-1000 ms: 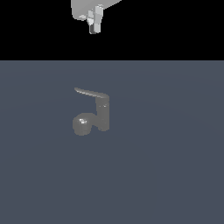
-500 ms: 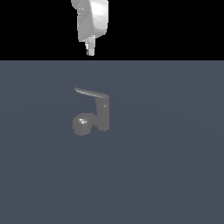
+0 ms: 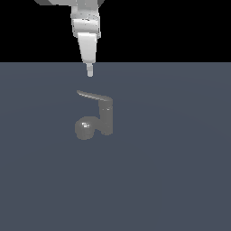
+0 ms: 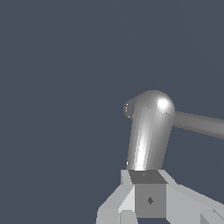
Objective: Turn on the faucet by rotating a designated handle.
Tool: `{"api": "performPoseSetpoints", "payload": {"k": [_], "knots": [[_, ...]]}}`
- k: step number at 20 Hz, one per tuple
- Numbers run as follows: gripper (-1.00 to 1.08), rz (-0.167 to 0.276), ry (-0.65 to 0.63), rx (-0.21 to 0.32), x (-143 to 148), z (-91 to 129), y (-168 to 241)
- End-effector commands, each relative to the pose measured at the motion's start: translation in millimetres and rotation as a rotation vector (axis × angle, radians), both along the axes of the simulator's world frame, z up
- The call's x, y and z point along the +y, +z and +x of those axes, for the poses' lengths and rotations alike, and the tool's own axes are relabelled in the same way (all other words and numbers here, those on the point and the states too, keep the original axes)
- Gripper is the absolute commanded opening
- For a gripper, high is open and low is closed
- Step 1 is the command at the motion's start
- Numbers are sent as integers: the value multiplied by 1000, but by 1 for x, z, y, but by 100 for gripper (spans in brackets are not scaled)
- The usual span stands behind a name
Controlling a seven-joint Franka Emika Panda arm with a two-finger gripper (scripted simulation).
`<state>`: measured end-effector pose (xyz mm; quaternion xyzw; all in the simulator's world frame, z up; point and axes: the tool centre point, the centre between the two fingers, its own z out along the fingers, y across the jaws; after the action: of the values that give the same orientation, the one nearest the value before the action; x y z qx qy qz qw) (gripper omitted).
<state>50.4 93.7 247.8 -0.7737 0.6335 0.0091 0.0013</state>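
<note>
Reading the exterior view left to right: the handle point(image 3: 92, 96) tip comes first, tapered end pointing to the exterior view's left, with the gripper point(image 3: 90, 72) hung just above that free end, apart from it. The lever's long axis runs roughly level, rightward to the post top of the faucet point(image 3: 105, 118); the stubby spout sits low, left of the post. Contact is not yet made. Arm is posed near vertical, fingers pointed down. Jaws appear closed or nearly so, nothing held; no gap is seen between them. In the wrist view the faucet is seen just past the fingers point(image 4: 148, 199). A further descent, then a sideways push, is judged necessary.
</note>
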Motion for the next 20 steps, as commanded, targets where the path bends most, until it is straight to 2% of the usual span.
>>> {"api": "performPoseSetpoints", "payload": {"k": [1,10,20], "knots": [[-100,-3,-60,-2,6,8,-16],[-100,-12,-207,-8,20,26,-60],[-100,-15,-256,-11,25,31,-75]]}}
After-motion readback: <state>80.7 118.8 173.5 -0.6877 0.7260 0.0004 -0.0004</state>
